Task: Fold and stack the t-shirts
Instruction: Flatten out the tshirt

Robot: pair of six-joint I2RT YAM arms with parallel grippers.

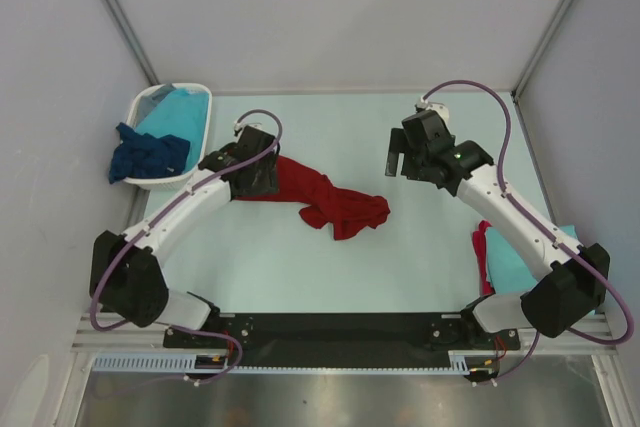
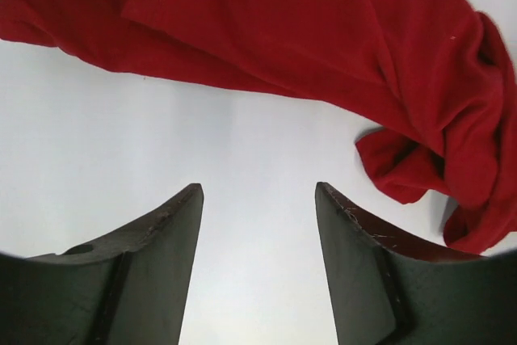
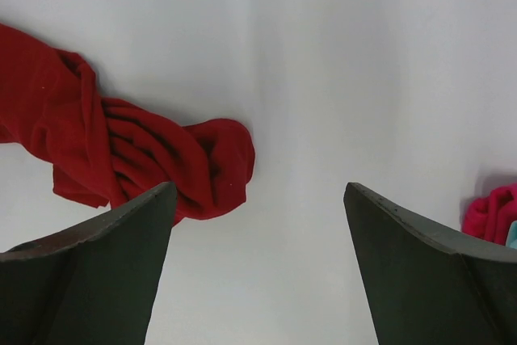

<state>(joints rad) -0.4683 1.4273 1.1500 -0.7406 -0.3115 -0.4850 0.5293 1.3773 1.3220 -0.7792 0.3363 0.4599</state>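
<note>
Item: red shirt (image 1: 335,205), crumpled and twisted.
Location: just ahead of left gripper (image 2: 258,191); ahead and left of right gripper (image 3: 258,187).
Grippers: both spread, empty.
Handling advice: pinch opposite ends, draw apart flat before folding.

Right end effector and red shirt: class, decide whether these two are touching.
Apart. The top external view shows bare table between the right end effector and the red shirt. The end effector is open and holds nothing.
</note>
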